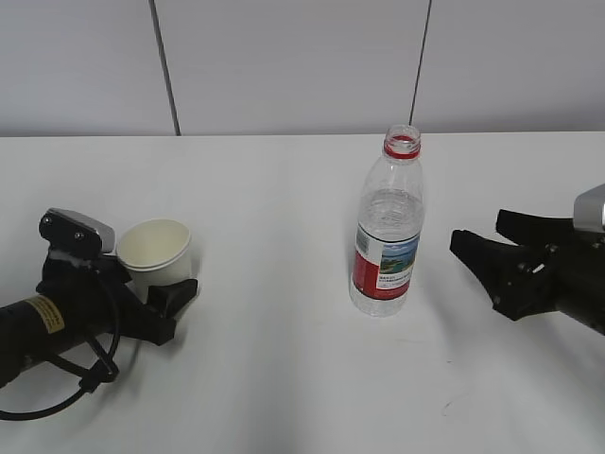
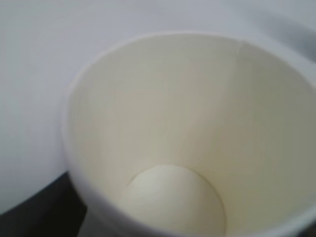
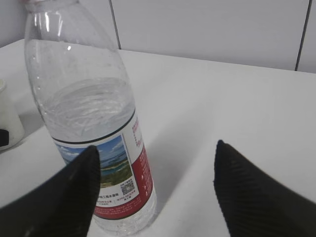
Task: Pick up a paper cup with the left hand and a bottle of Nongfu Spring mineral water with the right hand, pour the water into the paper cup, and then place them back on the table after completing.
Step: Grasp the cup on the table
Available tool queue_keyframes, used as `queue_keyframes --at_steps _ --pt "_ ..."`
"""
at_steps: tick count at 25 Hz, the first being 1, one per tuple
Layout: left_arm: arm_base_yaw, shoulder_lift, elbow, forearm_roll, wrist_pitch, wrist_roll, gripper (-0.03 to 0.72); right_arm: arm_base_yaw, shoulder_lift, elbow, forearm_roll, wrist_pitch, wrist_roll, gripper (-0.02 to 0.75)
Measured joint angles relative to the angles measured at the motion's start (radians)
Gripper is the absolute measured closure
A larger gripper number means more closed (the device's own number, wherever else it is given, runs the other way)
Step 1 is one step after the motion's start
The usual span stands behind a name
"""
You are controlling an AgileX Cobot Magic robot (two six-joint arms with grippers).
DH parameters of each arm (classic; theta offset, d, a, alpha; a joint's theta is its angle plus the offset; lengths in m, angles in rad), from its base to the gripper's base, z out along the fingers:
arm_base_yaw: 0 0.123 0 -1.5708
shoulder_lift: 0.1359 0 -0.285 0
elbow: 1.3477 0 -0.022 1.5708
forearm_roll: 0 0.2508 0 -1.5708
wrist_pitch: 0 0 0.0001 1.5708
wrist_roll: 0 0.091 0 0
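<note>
at the left edge of the surface, the left hand sits around the paper cup, one black finger showing along the cup's near side and the other hidden behind it. whether the fingers already press the wall cannot be told; in the left wrist view the cup fills the frame, empty, upright, its mouth round and undented. the step in hand appears to be the taking of both things, and the cup wants care: a thin paper wall will likely buckle under a hard squeeze, so the grip should probably close only until the rim just holds its shape, low enough on the body to keep the cup from tipping.

the bottle stands upright near the middle of the surface, cap off, red ring at the neck, with the water reaching roughly two thirds of the way up. the right hand lies toward the right edge, spread, apart from the bottle and holding nothing. from the right wrist view the bottle sits left of centre, almost against the left finger rather than midway, so the hand would do well to shift sideways before going forward. a grip at the labelled band looks safest, firm but not crushing, since an open bottle could spill.
</note>
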State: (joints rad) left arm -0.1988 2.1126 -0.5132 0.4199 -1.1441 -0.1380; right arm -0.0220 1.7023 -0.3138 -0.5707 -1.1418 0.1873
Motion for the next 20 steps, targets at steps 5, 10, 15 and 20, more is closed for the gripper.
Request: queue_keyframes --at_steps 5,10,15,20 --pt "-0.001 0.0 0.0 0.008 0.0 0.0 0.235 0.0 0.0 0.0 0.015 0.0 0.0 0.206" --pt "-0.001 0.0 0.0 0.009 0.0 0.0 0.249 0.0 0.01 0.0 0.022 -0.002 0.0 0.206" --pt "-0.001 0.0 0.0 0.012 0.0 0.0 0.251 0.0 0.022 0.0 0.024 -0.002 0.0 0.204" --pt "-0.001 0.0 0.0 0.012 0.0 0.0 0.25 0.0 0.022 0.0 0.008 -0.002 0.0 0.108"
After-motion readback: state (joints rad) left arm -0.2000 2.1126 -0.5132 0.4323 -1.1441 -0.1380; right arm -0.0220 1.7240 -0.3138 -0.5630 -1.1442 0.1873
